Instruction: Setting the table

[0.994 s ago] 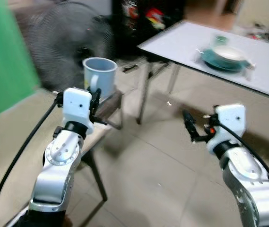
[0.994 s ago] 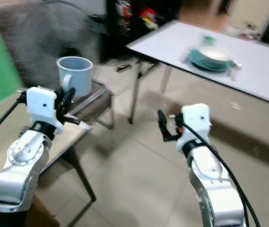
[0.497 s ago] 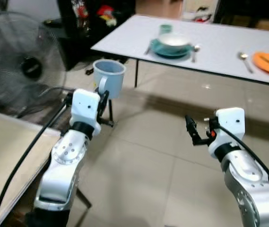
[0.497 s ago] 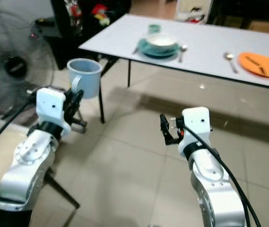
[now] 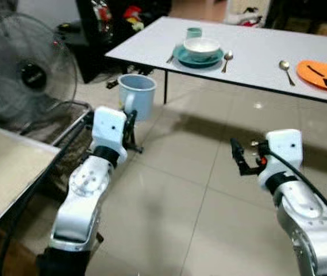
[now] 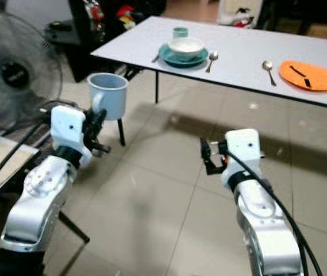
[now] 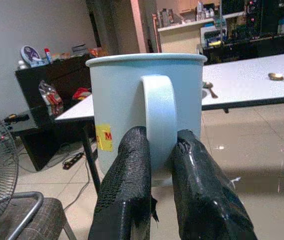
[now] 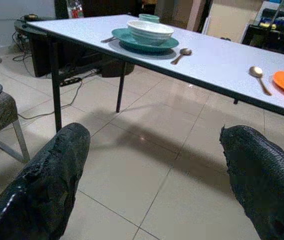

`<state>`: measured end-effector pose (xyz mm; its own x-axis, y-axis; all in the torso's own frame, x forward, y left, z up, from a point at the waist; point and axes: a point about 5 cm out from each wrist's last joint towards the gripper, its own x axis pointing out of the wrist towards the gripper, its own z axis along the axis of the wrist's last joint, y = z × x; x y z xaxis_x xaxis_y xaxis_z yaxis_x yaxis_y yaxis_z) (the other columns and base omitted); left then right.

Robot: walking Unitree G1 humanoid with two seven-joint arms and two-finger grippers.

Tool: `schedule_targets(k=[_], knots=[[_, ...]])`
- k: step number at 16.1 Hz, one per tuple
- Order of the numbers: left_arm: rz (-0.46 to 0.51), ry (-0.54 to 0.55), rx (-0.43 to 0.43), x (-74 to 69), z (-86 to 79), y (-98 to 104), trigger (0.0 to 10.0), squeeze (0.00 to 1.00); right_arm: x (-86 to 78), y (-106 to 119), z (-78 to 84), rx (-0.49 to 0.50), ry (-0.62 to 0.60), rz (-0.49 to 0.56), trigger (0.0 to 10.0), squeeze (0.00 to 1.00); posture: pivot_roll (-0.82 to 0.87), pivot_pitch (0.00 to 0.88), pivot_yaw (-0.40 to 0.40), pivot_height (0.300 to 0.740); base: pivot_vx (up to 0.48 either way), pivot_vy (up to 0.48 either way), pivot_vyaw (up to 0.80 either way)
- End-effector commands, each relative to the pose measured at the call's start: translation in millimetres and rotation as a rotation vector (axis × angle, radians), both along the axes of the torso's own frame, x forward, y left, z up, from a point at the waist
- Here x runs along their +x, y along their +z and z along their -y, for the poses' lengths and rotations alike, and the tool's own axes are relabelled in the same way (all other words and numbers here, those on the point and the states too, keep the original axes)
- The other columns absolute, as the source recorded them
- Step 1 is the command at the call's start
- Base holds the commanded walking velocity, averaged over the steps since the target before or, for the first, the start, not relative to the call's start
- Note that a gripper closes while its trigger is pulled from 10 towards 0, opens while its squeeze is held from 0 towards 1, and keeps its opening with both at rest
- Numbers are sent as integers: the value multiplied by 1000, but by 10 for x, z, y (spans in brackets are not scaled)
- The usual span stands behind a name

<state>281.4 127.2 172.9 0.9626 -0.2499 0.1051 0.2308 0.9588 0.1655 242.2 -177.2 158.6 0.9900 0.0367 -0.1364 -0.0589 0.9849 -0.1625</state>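
Mug (image 7: 146, 107) carried in mid-air by left claw (image 7: 156, 165), well short of the bench (image 5: 255, 57); upright, mouth up, over the floor tiles.

Left claw: two fingers (image 7: 127, 190) pinched together on the handle only, one each side of the loop. No support under the mug body. Right claw (image 8: 151, 165): fingers wide apart, nothing held, hanging over open floor in front of the robot.

Bench ahead: teal plate (image 5: 197, 56) with white bowl (image 5: 201, 46) near its left end, small cup (image 5: 193, 32) behind them, a spoon (image 5: 226, 56) just beside the plate. Further right a second spoon (image 5: 285, 67) and an orange plate (image 5: 324, 73).

Risks, judged:
- Grip is on a thin handle; walking jolts could let the mug swing or slip and drop to the tiles.
- Fan (image 5: 22, 72) and chair frame (image 5: 74, 123) lie close on the left; a turn of that arm could clip them.
- At placement, coming in low could knock the mug against the bench's near edge; setting down too near the bowl or spoon could shove them.
- Mug contents cannot be seen; tilt would spill if filled.
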Motion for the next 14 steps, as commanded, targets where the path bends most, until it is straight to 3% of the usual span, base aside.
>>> schedule_targets(k=[1, 5, 11, 14], knots=[[19, 3, -7, 0, -26, 45, 10000, 0, 3, 14, 1, 4, -5, 4, 10000, 0, 14, 0, 45, 740, 0, 0, 0], [7, -17, -26, 8, 0, 0, 10000, 0, 24, 53, 36, 27, -26, 33, 10000, 0, -2, 0, 38, 740, 0, 0, -186], [18, -67, -19, 29, 46, 36, 10000, 0, 9, 88, 10, 33, -23, 52, 10000, 0, -18, 0, 56, 740, 279, 0, -788], [22, -79, -23, 74, 47, 55, 10000, 0, -20, 93, 16, 27, -32, 55, 10000, 0, -35, 0, 79, 740, 321, 0, 0]])
